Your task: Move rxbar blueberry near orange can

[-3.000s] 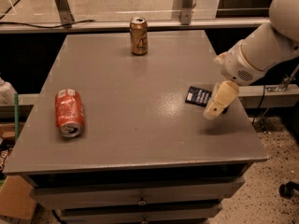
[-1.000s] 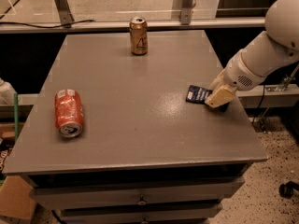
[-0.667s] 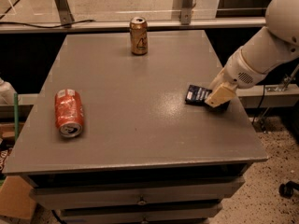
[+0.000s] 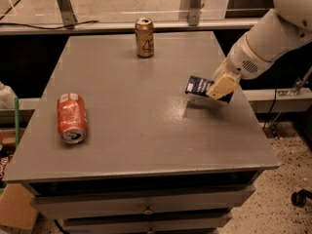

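Observation:
The rxbar blueberry (image 4: 198, 86), a flat dark navy bar with white print, is off the grey table (image 4: 146, 130) at its right side, tilted, with its shadow on the tabletop below it. My gripper (image 4: 220, 87), with cream-coloured fingers on a white arm, is shut on the bar's right end. The orange can (image 4: 145, 38), dull golden-orange with a silver top and a dark mark, stands upright at the table's far edge near the middle, well apart from the bar, up and to the left of it.
A brighter red-orange can (image 4: 71, 117) lies on its side near the table's left edge. Drawers (image 4: 146, 206) run under the front edge. A ledge and metal posts (image 4: 63, 6) stand behind the table. A cardboard box (image 4: 17, 208) sits on the floor at lower left.
The gripper came down on the bar's right end and closed on it. The bar has since risen a little off the table and tilted. The cans have not moved.

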Robot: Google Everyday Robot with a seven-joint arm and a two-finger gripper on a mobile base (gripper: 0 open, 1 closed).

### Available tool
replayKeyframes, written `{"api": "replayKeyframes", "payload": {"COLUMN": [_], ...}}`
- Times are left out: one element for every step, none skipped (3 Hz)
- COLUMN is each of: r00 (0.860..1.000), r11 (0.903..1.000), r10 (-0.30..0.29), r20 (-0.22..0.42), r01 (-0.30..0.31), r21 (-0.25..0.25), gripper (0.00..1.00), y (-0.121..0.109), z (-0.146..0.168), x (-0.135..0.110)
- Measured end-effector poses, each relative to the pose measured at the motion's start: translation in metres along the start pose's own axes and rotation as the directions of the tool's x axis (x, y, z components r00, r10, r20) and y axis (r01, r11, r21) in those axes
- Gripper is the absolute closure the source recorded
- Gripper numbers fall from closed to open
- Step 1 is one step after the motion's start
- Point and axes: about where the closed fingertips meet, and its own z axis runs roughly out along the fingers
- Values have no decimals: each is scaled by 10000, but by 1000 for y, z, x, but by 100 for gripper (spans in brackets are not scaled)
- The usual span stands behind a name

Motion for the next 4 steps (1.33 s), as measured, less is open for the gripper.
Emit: {"api": "replayKeyframes", "payload": {"r00": [9997, 9976, 9968, 9961], "r11": [9994, 9974, 9942, 9910], "r10": [-49, -121, -283, -667], "r20": [231, 675, 746, 583], "r01": [41, 72, 204, 593], "r21": [352, 721, 1053, 1200], "gripper": [100, 100, 100, 100], "y": [-13, -39, -69, -95], "z": [0, 2, 14, 36], "x": [-12, -32, -57, -89]}}
